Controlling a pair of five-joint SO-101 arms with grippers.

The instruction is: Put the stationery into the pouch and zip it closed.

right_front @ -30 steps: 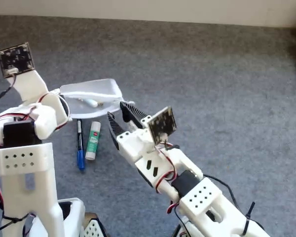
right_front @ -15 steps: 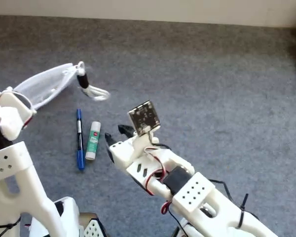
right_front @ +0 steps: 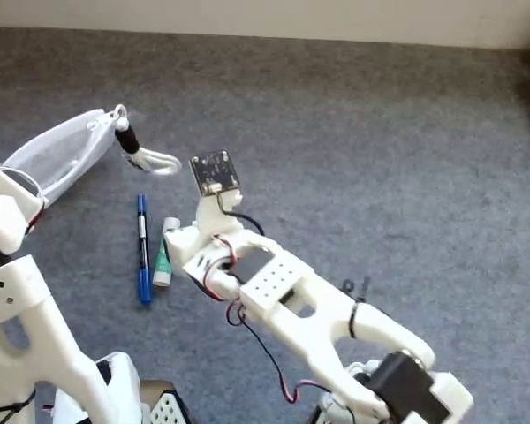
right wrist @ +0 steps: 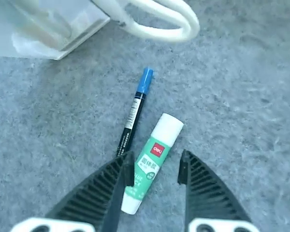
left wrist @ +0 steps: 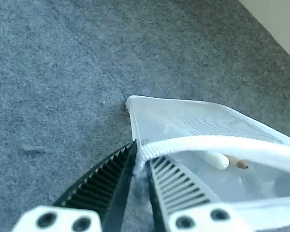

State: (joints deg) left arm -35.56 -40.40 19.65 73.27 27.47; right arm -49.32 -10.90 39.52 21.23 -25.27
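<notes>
My left gripper (left wrist: 140,155) is shut on the rim of the clear mesh pouch (left wrist: 208,126), holding it up off the carpet at the left (right_front: 62,159). A white pen-like item (left wrist: 221,160) lies inside it. The pouch's white loop strap (right_front: 156,162) hangs from its far end. On the carpet, a blue pen (right_front: 143,252) and a green-and-white glue stick (right wrist: 159,140) lie side by side. My right gripper (right wrist: 155,170) is open and low over the glue stick, one finger on each side of it. In the high view that gripper covers part of the glue stick (right_front: 165,258).
Grey carpet covers the whole work area. A pale wall strip (right_front: 265,18) runs along the far edge. The right arm's body (right_front: 300,305) stretches from the near right toward the glue stick. Open carpet lies to the right and far side.
The left arm moved the pouch to the left, still off the carpet. The right arm swung left and came down over the glue stick, its fingers now astride it.
</notes>
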